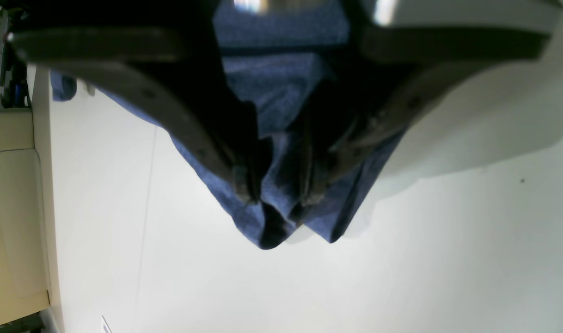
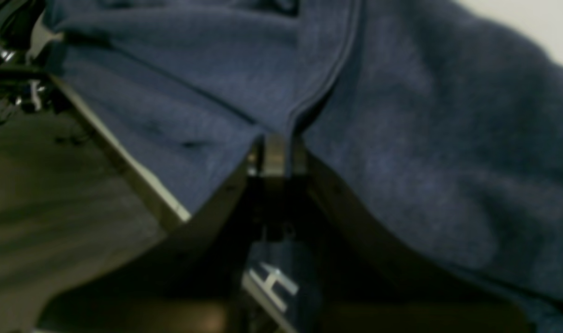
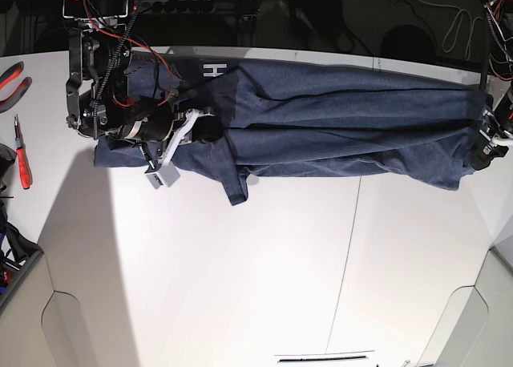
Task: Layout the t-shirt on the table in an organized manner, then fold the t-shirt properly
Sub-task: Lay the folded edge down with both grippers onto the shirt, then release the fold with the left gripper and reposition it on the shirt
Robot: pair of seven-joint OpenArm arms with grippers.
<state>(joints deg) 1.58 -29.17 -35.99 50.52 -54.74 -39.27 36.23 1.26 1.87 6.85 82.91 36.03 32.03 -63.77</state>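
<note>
The dark navy t-shirt [image 3: 321,131] lies stretched left to right across the far part of the white table [image 3: 240,287], bunched in long folds. A white letter H [image 3: 211,69] shows near its far edge. One sleeve hangs toward me [image 3: 235,187]. My right gripper [image 3: 210,131] is shut on a hem fold of the t-shirt [image 2: 401,138] near its left end; the right wrist view shows the fingertips [image 2: 274,155] pinching the fold. My left gripper [image 3: 483,147] is part open at the right end; the left wrist view shows bunched cloth [image 1: 281,92] between the fingers [image 1: 247,192].
Red-handled pliers [image 3: 12,74] and another red tool [image 3: 22,155] lie at the table's left edge. A thin dark seam [image 3: 349,247] runs across the tabletop. Cables and dark equipment stand behind the far edge. The table edge [image 2: 124,162] runs close by my right gripper.
</note>
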